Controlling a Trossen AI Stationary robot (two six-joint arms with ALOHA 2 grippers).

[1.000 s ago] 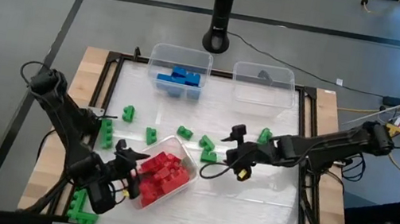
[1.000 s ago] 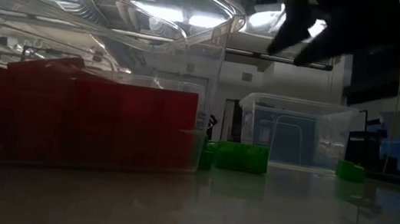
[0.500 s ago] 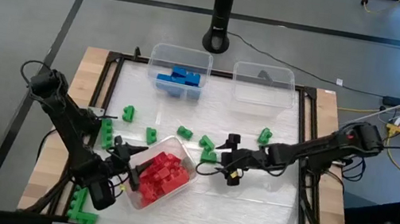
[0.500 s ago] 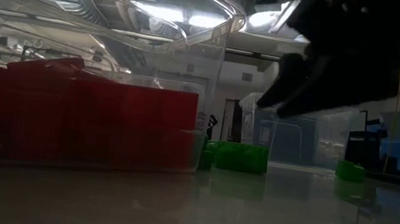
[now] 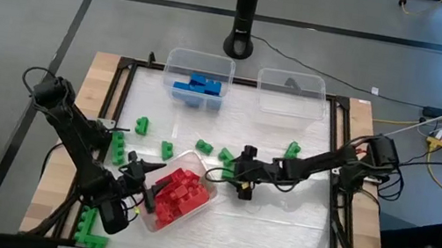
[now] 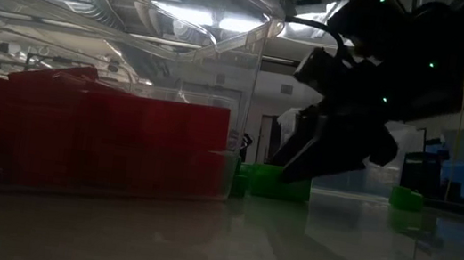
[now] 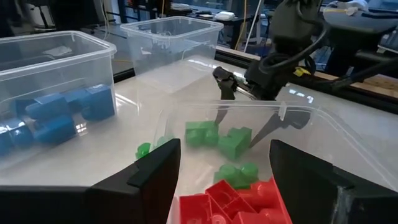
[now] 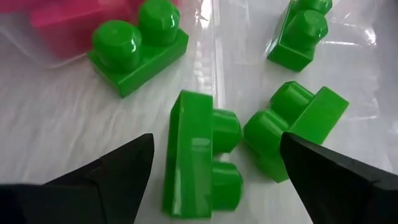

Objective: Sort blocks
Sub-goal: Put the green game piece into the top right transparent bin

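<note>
Because the green blocks lie loose on the bench beside the bin of red ones, we lower our right pincer wide over them. Our left pincer waits, parted and empty, at that bin's rim.

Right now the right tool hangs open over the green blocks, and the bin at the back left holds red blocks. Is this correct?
Not quite. The bin at the back left holds blue blocks, as the high view shows. The right tool does hang open over the green blocks.
</note>
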